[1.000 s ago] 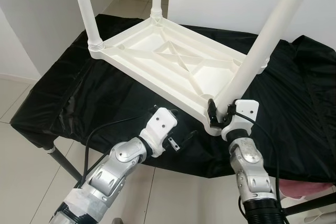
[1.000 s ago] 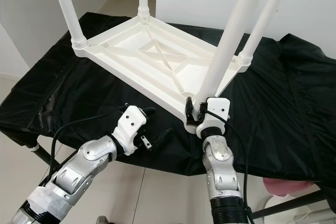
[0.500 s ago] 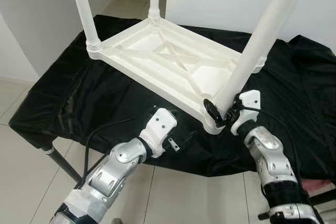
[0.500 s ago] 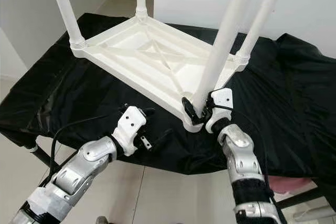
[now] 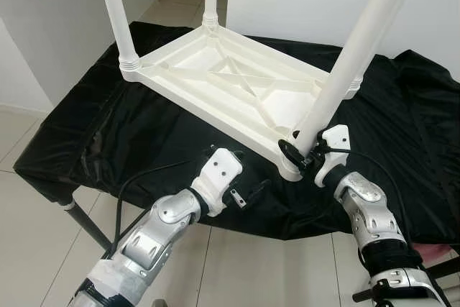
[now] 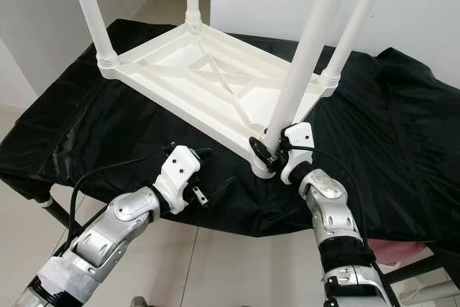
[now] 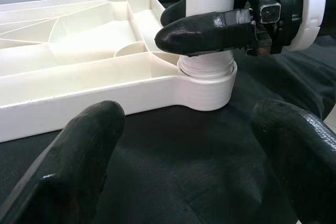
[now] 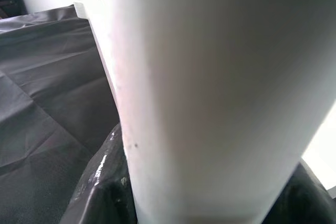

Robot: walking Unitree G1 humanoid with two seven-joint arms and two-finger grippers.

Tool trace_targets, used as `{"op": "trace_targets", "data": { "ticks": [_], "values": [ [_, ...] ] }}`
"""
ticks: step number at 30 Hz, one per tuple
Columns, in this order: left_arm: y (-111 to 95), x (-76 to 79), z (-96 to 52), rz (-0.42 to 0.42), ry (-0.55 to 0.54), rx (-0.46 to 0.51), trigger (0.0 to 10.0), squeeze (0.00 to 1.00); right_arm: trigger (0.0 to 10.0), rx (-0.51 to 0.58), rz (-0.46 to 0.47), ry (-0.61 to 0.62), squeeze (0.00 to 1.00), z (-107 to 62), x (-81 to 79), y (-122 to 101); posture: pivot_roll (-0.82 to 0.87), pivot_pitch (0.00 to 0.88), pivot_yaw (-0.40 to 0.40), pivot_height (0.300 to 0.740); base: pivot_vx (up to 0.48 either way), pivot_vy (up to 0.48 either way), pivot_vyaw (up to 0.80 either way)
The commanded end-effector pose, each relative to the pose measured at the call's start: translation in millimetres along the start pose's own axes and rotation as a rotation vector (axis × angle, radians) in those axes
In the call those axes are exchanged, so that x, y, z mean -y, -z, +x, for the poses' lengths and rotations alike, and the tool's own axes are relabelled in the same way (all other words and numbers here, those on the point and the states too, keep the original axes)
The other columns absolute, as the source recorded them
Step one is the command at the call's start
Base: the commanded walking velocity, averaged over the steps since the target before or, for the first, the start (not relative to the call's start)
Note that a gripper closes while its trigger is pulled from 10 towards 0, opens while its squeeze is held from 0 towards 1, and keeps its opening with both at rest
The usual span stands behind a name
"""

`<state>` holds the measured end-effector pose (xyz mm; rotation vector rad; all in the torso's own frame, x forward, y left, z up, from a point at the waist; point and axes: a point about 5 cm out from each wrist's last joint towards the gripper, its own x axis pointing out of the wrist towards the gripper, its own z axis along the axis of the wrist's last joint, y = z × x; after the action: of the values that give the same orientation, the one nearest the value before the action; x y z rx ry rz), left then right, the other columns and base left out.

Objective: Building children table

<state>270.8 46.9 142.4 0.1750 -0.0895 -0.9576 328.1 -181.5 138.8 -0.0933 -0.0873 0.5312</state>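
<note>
A white plastic table (image 5: 237, 84) lies upside down on a tabletop (image 5: 86, 127) draped in black cloth, its ribbed underside facing up and its four legs standing upward from the corners. The right gripper (image 5: 298, 154) is clamped around the base of the near leg (image 5: 345, 77), just above the corner socket at the table's front edge; in the left wrist view one black finger (image 7: 207, 31) wraps across the front of the leg right above the threaded collar, with the gripper's white housing beside it. The right wrist view looks straight at the white leg from close up, with the black cloth behind. The left gripper (image 5: 244, 193) hovers low over the cloth near the tabletop's front edge, to the left of that corner and apart from the table, its two fingers spread wide and holding nothing; in its own view the fingertips (image 7: 79, 156) frame the corner socket from a distance. A black cable loops from the left arm down over the cloth. Pale tiled floor (image 5: 29, 235) and white walls surround the tabletop.
</note>
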Motion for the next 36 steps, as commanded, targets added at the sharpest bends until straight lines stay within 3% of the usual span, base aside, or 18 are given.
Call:
{"op": "trace_targets", "data": {
  "ticks": [1, 10, 14, 24, 26, 32, 33, 36],
  "values": [
    [-0.5, 5.2, 0.3, 0.009, 0.099, -0.004, 10.0, 0.0, 10.0, -0.031, -0.005, 0.001, 0.0, -2.8, 4.6, 3.6, 0.01, 0.073, -0.044, 0.74, 0.0, 0.0, 0.0],
    [0.4, 8.4, 1.3, 0.01, 0.115, -0.004, 10.0, 0.0, 10.0, -0.02, 0.013, 0.09, 0.0, -7.0, 8.2, 0.3, 0.0, 0.063, -0.04, 0.74, 0.0, 0.0, 0.0],
    [1.5, 10.3, 1.4, 0.008, 0.123, -0.005, 10.0, 0.0, 10.0, -0.068, -0.025, 0.183, 0.0, -8.1, 9.0, 4.2, 0.0, 0.059, -0.042, 0.74, 0.0, 0.0, 0.0],
    [3.0, 14.5, 1.2, 0.002, 0.132, -0.005, 10.0, 0.0, 10.0, -0.065, 0.054, 0.437, 0.0, -16.1, 7.2, 4.7, 0.0, 0.058, -0.054, 0.74, 0.0, 0.0, 0.0],
    [4.0, 16.8, 1.0, -0.001, 0.137, -0.007, 10.0, 0.0, 10.0, -0.052, 0.082, 0.564, 0.0, -19.0, -1.8, 5.5, -0.01, 0.056, -0.058, 0.74, 0.0, 0.0, 0.0],
    [4.2, 18.5, 1.9, -0.004, 0.141, -0.007, 10.0, 0.0, 10.0, -0.028, 0.104, 0.699, 0.0, -19.8, -15.0, 5.8, -0.01, 0.061, -0.063, 0.74, 0.0, 0.0, 0.0],
    [3.9, 19.0, 2.3, -0.008, 0.142, -0.005, 10.0, 0.0, 10.0, -0.02, 0.129, 0.789, 0.0, -19.8, -27.5, 5.0, -0.01, 0.069, -0.067, 0.74, 0.0, 0.0, 0.0],
    [4.3, 20.8, 2.1, -0.013, 0.145, -0.004, 10.0, 0.0, 10.0, -0.018, 0.139, 0.795, 0.0, -18.1, -37.5, 3.2, -0.02, 0.068, -0.066, 0.74, 0.0, 0.0, 0.0]
  ]
}}
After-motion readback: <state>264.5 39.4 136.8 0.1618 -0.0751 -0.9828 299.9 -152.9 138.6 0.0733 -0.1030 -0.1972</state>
